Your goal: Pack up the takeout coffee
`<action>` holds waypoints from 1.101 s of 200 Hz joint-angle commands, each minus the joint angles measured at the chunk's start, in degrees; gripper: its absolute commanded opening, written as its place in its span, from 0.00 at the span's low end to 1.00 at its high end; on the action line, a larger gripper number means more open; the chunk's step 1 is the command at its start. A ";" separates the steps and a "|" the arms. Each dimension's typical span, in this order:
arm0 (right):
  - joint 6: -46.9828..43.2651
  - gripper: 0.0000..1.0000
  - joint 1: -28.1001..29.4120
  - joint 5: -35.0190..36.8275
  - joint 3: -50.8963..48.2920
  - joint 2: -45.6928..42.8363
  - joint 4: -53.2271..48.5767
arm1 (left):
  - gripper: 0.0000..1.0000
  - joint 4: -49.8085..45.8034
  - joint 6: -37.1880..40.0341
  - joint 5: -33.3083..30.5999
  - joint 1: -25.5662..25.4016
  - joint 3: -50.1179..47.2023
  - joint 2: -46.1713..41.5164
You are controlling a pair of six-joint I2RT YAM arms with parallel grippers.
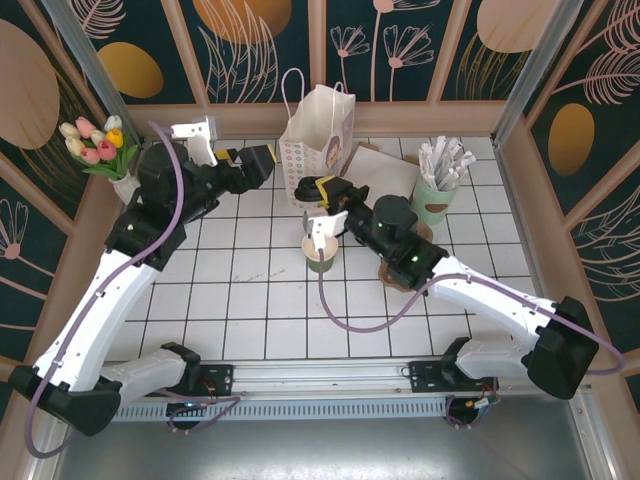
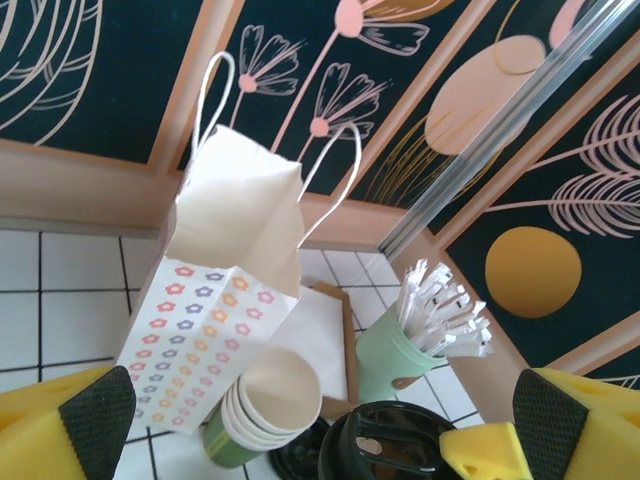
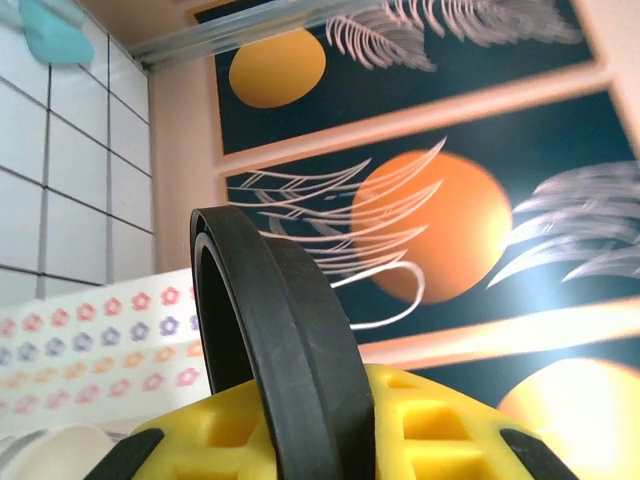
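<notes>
Takeout coffee cup (image 1: 320, 260) | judged light, crushable paper; hold mid-wall | my right gripper (image 1: 318, 192) clenched on black lid (image 3: 270, 330) | left gripper (image 1: 262, 160) spread

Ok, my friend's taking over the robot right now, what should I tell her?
Left end effector: open, empty, next to the paper bag.
Right end effector: shut on the black lid, close to the green cup.
Cup: standing on the table in front of the bag, no lid on.
Bag: upright, open.
Done: lid is in the grip.
Left: put the lid on the cup, then the cup in the bag.
</notes>
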 commanded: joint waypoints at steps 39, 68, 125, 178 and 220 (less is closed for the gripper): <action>-22.68 0.00 0.93 -7.99 -0.78 -2.66 6.06 | 0.98 -21.02 6.89 6.49 0.49 10.84 6.79; -29.28 0.00 0.93 -12.55 1.28 -1.65 3.82 | 0.97 -25.69 9.90 11.21 0.53 13.42 9.69; -43.52 0.00 -0.33 -23.14 0.94 -1.48 1.46 | 0.70 -31.69 16.05 19.18 0.57 17.16 13.87; -45.03 0.00 -1.70 -25.24 1.08 -1.65 0.86 | 0.50 -33.50 18.44 22.64 0.52 16.28 14.36; -47.38 0.00 -2.67 -27.40 0.96 -0.54 3.04 | 0.43 -34.47 19.36 24.74 0.53 16.68 15.59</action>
